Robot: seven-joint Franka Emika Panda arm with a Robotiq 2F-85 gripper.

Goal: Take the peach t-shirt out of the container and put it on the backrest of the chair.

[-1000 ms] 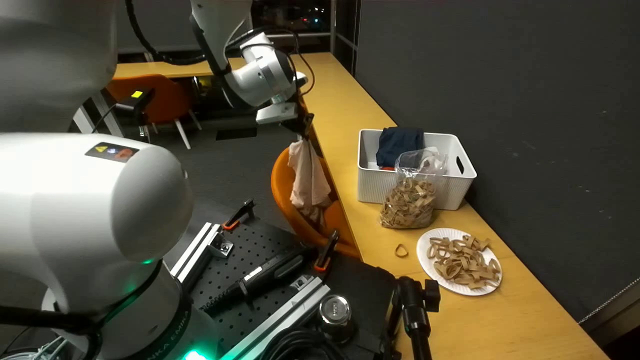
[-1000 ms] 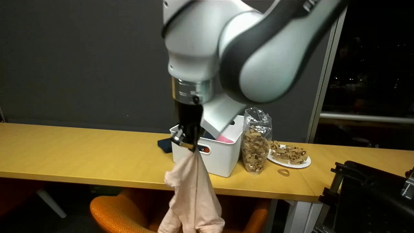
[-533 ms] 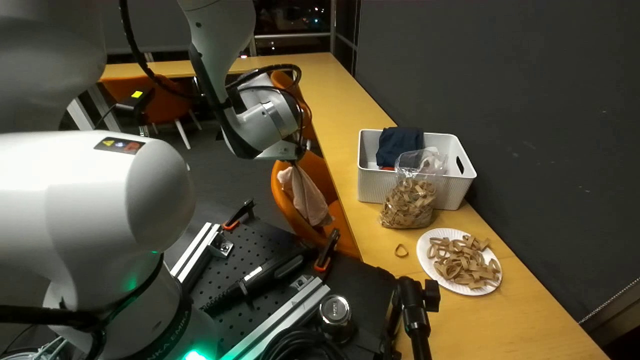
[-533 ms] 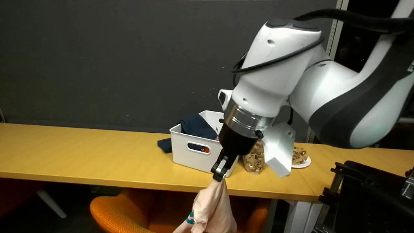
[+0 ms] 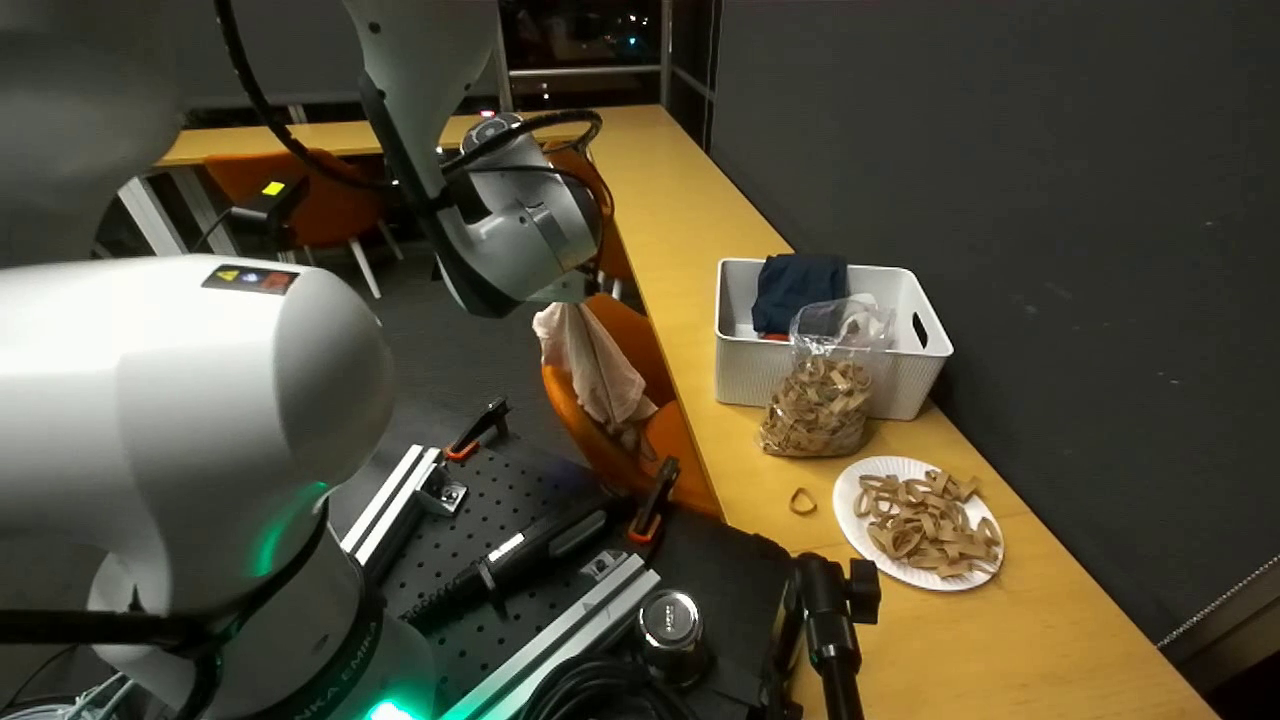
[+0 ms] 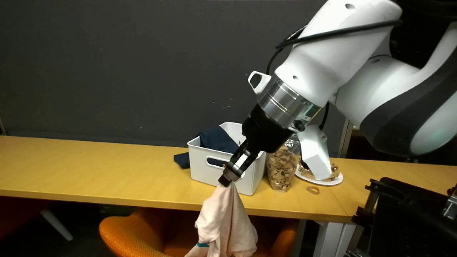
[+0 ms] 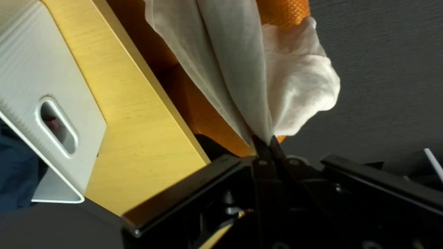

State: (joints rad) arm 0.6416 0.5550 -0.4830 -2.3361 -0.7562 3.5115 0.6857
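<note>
Peach and gathered to a narrow peak, the t-shirt (image 6: 226, 223) hangs toward six o'clock from my end effector (image 6: 226, 179), which is clenched on a pinch of its cloth. It is out of the container (image 6: 200, 173) and over the orange chair (image 6: 125, 233); in both exterior views it falls beyond the front edge of the tabletop (image 6: 89, 171). In the wrist view the cloth fans from my fingertips (image 7: 258, 145) toward eleven and one o'clock, and the one o'clock fold spills past the chair's orange rim, above dark floor (image 7: 380, 86). Whether the cloth bears on the chair I cannot tell.

From my fingertips in the same view, the straight tabletop edge lies near at nine o'clock, slanting from eleven toward five, apart from the cloth. The container's wall stands farther out, toward ten. Floor opens at two and three o'clock, giving me room on that side.

Dark blue cloth (image 5: 800, 290) lies in the container, reaching its rim. Just beside the container, at six o'clock in an exterior view, stands the clear bag (image 5: 818, 328) of brown loops (image 5: 815, 410); toward five from the bag lies the paper plate (image 5: 846, 510) holding more, with a single loop (image 5: 802, 491) at nine o'clock from the plate. At six o'clock from the chair, the edge of the black perforated board (image 5: 525, 480) overlaps it in that view.
</note>
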